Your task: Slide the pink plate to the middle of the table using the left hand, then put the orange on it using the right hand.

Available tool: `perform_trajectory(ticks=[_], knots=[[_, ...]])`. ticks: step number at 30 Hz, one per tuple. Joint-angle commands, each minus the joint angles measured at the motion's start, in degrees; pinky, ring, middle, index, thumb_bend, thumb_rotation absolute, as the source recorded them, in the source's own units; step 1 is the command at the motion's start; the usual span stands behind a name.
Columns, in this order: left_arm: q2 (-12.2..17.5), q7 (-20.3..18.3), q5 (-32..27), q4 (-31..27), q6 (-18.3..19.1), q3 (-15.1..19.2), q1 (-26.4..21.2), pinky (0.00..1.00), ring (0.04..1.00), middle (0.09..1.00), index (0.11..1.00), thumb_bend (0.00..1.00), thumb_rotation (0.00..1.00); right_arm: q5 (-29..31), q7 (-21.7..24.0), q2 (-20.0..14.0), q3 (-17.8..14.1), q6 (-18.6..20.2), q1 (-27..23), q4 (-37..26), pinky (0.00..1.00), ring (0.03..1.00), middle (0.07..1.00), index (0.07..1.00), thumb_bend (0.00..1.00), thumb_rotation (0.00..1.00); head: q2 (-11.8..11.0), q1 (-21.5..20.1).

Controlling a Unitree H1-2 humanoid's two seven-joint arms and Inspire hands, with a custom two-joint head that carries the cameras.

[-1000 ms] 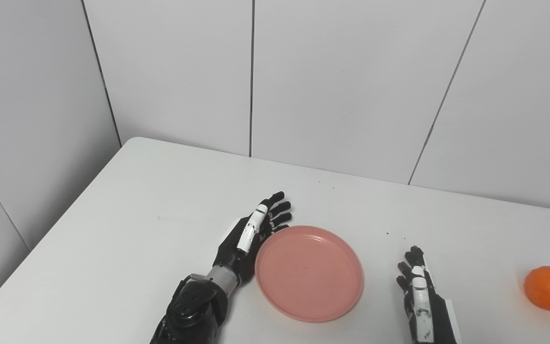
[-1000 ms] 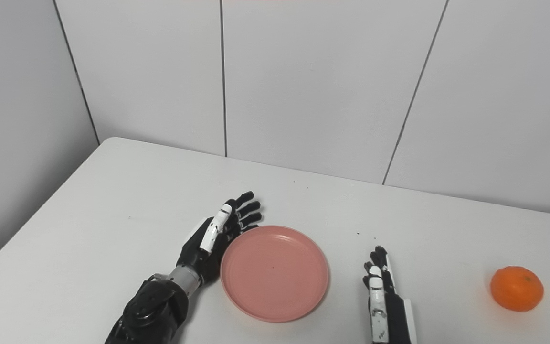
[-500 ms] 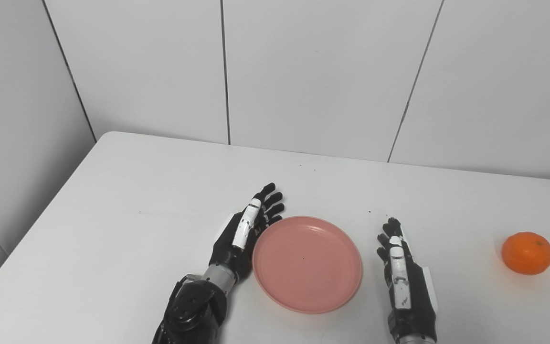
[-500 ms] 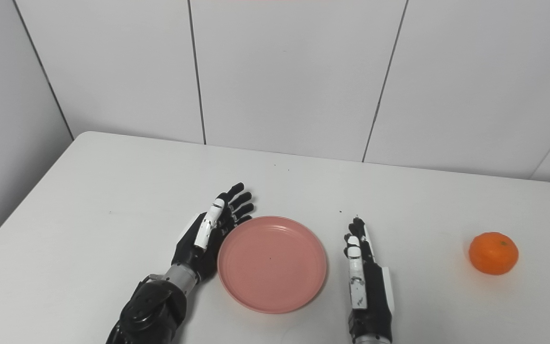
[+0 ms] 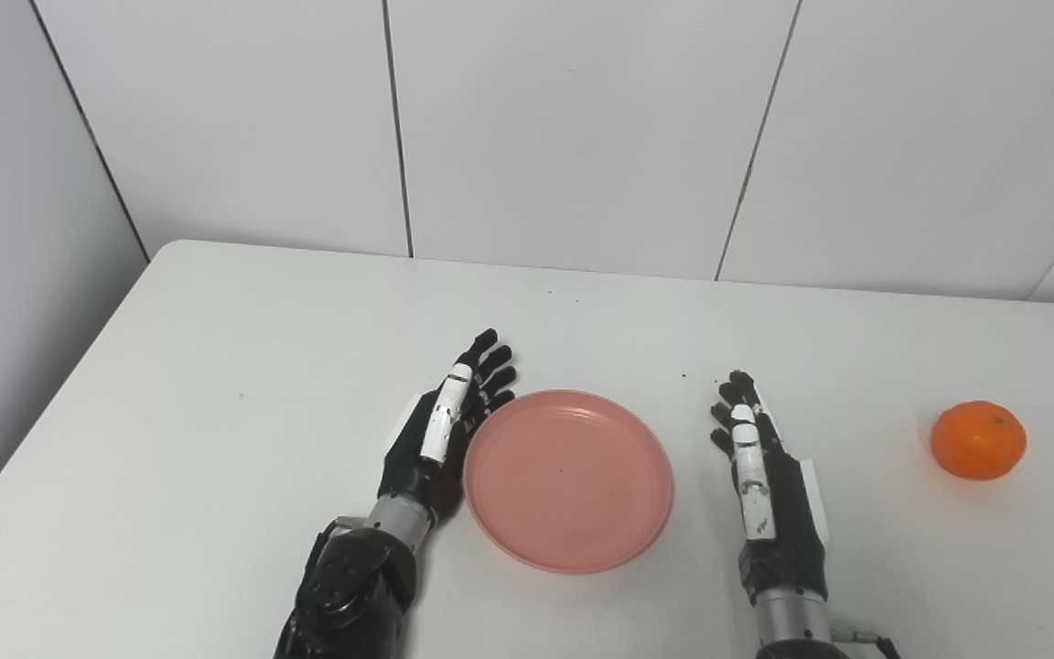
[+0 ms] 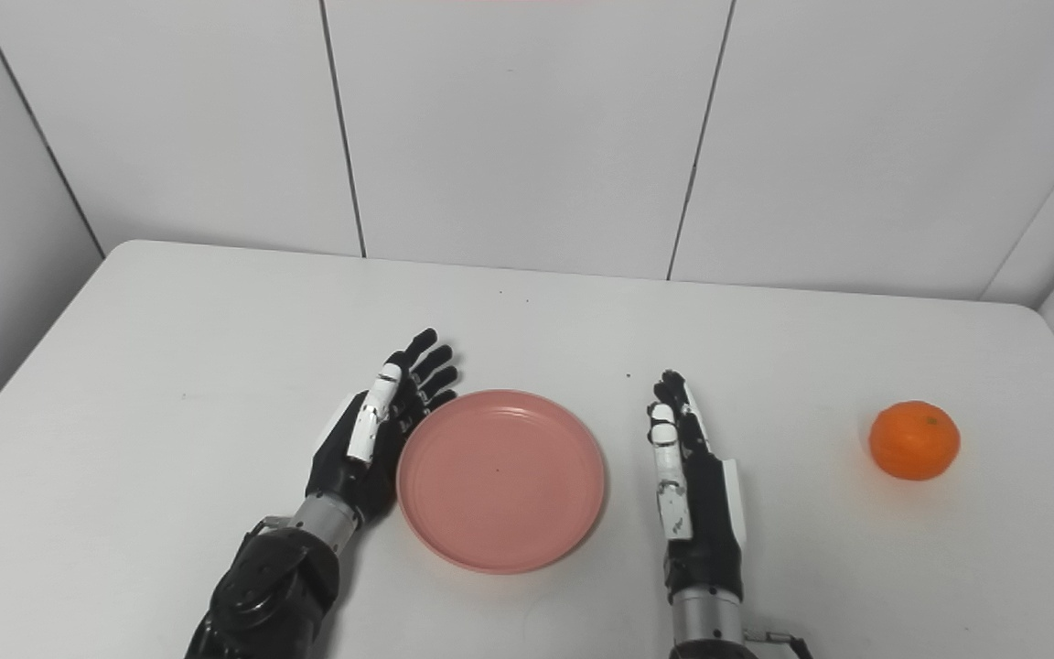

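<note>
Two robot hands are in front of me, both flat and holding nothing. My left robot hand [image 5: 440, 435] stands on its edge with the fingers straight and spread, its palm side pressed against the left rim of the pink plate [image 5: 568, 480]. My right robot hand [image 5: 765, 476] is likewise extended, fingers apart, just right of the plate but not touching it. The plate lies flat on the white desk [image 5: 243, 366], roughly at the middle of it by my reading. The orange [image 5: 978, 440] sits well apart, near the right edge of the desk.

I judge the slide to be about finished, so the step in hand is the reach for the fruit. To do it well I would swing the right robot hand out to the right, clear of the plate's rim, and come down over the orange from above with the fingers wide. It is round and will roll if nudged sideways, so I would close on it evenly before lifting.
</note>
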Motion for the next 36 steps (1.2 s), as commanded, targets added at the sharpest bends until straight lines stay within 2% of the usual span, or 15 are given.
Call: perform_trajectory(ticks=[1,5,9,11,15,18,21,25,28,33,36], knots=[[0.83,-0.54,-0.51,1.18,-0.18,0.84,1.23,0.95,0.945,0.949,0.941,0.38,1.00,-3.62,-0.62,-0.76,0.57,1.25,-2.58,-3.20,0.89,0.904,0.923,0.925,0.22,1.00,-0.42,-2.02],[1.19,-1.10,-1.08,2.06,-0.87,1.77,1.55,0.93,0.936,0.944,0.931,0.38,1.00,-9.07,-0.82,-2.61,1.14,0.76,-3.38,-4.84,0.86,0.893,0.919,0.918,0.30,1.00,-1.96,-5.98],[1.63,-2.14,-1.35,2.63,-1.65,1.96,1.96,0.94,0.941,0.949,0.939,0.38,1.00,-14.27,-1.12,-4.19,1.14,1.11,-3.83,-6.36,0.83,0.896,0.920,0.922,0.37,0.99,-2.16,-8.15],[1.72,-2.26,-1.49,2.54,-1.51,2.06,2.01,0.94,0.940,0.948,0.938,0.38,1.00,-16.82,-1.11,-4.95,1.00,1.59,-4.33,-6.90,0.83,0.891,0.912,0.910,0.40,0.89,-1.94,-9.90],[1.87,-2.21,-1.65,2.18,-0.98,2.47,1.96,0.93,0.938,0.945,0.934,0.38,1.00,-21.58,-0.11,-6.68,0.77,2.95,-5.45,-8.92,0.82,0.883,0.906,0.902,0.41,0.83,-2.59,-13.35],[1.90,-2.39,-2.36,2.64,-0.94,3.11,1.78,0.94,0.940,0.942,0.928,0.38,1.00,-25.21,0.53,-7.57,0.85,4.30,-5.91,-11.00,0.81,0.881,0.910,0.910,0.47,0.80,-2.78,-14.43],[2.21,-3.35,-3.58,3.62,-1.50,3.81,1.49,0.94,0.944,0.947,0.930,0.38,1.00,-28.76,0.85,-8.56,0.43,5.47,-6.59,-12.90,0.83,0.889,0.916,0.911,0.52,0.78,-3.51,-17.78],[2.54,-5.23,-5.72,6.34,-2.86,4.50,0.69,0.97,0.960,0.962,0.949,0.39,1.00,-32.87,1.30,-11.20,-2.13,6.68,-7.18,-15.07,0.84,0.899,0.922,0.923,0.60,0.72,-3.85,-18.43],[2.62,-5.97,-6.36,8.16,-3.88,4.58,0.35,0.97,0.962,0.963,0.951,0.41,1.00,-35.62,-0.41,-13.17,-5.27,6.02,-7.27,-15.46,0.81,0.885,0.908,0.914,0.66,0.64,-4.37,-18.16],[2.71,-5.59,-5.93,7.65,-3.69,4.41,0.75,0.97,0.954,0.956,0.943,0.40,1.00,-37.96,-3.17,-16.48,-9.64,4.37,-7.02,-15.09,0.81,0.885,0.909,0.909,0.72,0.55,-4.86,-19.20],[2.89,-6.51,-6.44,8.17,-3.89,4.32,0.88,0.98,0.962,0.966,0.951,0.39,1.00,-39.91,-3.30,-17.96,-11.47,5.39,-7.10,-15.77,0.81,0.886,0.913,0.910,0.74,0.49,-5.09,-19.36]])
